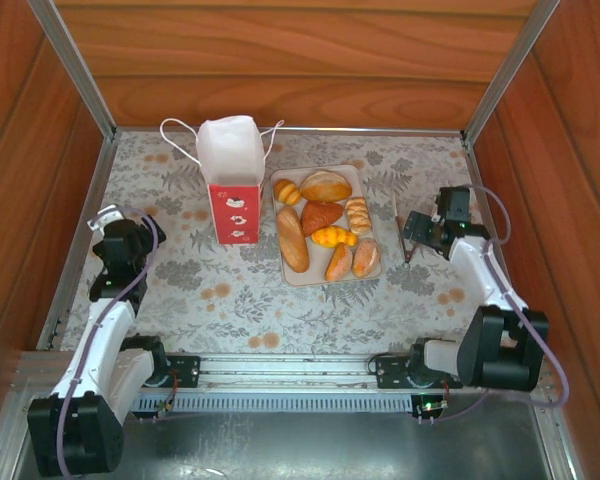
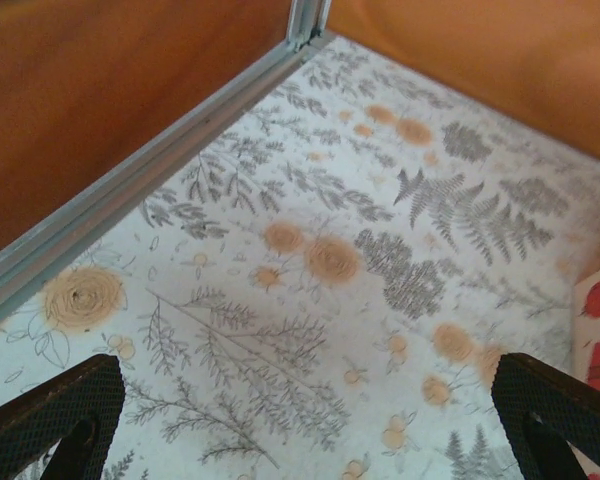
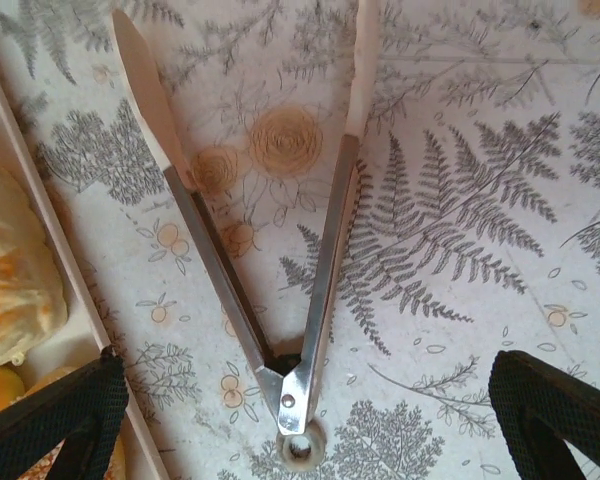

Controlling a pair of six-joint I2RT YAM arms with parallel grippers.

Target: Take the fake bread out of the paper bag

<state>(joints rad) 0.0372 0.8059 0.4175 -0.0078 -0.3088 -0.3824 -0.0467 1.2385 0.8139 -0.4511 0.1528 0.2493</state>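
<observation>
Golden-brown fake bread lies on the beige tray in the middle of the floral surface, about seven pieces: long loaf, bun, croissants, small rolls. Paper bag stands upright just left of the tray with its mouth open, white top, red bottom, cord handles splayed out at the back. Left pincer is spread wide and holds nothing, over bare surface near the left wall, well apart from the bag. A sliver of the bag's red side shows at the right edge of the left wrist view. Right pincer is also spread wide and empty — it hovers over metal tongs lying flat on the surface just right of the tray, arms in a V, pale tips pointing away. Tray rim and parts of three bread pieces show at the left of the right wrist view.
</observation>
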